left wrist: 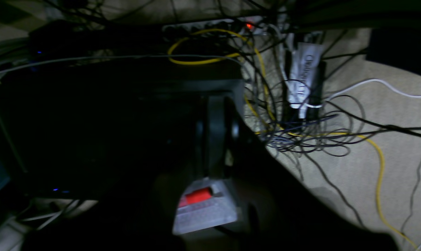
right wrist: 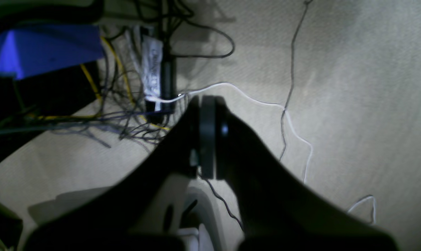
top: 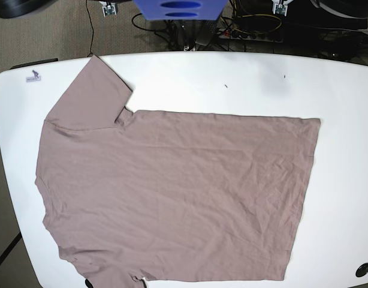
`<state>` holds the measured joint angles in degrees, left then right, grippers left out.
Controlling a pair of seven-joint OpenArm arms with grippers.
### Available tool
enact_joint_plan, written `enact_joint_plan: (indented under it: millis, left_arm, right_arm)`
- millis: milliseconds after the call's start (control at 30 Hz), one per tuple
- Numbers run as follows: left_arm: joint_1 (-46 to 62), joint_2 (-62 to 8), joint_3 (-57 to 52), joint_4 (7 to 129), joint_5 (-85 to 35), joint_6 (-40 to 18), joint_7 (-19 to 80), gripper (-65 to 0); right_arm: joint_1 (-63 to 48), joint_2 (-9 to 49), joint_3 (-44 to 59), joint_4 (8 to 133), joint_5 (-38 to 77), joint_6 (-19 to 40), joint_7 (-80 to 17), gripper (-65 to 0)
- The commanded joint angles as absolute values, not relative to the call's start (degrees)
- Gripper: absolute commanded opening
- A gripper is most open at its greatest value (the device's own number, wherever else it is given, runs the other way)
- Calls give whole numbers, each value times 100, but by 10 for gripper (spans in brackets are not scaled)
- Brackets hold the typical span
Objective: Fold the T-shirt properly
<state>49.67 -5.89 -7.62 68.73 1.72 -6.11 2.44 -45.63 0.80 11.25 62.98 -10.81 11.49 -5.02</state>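
The T-shirt (top: 172, 192) lies spread flat and unfolded across the white counter (top: 346, 156), its upper sleeve reaching toward the far left corner and its hem on the right. Neither arm is over the counter. The left gripper (left wrist: 215, 139) and right gripper (right wrist: 207, 139) both hang above the cable-strewn carpet (right wrist: 353, 69), jaws clenched, empty.
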Motion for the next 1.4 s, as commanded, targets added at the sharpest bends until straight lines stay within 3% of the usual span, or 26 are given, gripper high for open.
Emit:
enact_joint_plan:
  millis: [0, 967, 1367]
  left_arm:
    - [5100, -641, -875, 7042, 206, -596, 209, -640]
    - [6276, -1041, -1296, 9555, 283, -599, 98, -650]
    - [6549, -1035, -1437, 10396, 256, -603, -40, -647]
  right_arm:
    - [-4806, 138, 1156, 6704, -1067, 1124, -426, -646]
    - [-6270, 173, 1152, 9631, -1044, 1148, -479, -650]
    - [-6508, 192, 1176, 11140, -1050, 1166, -1117, -650]
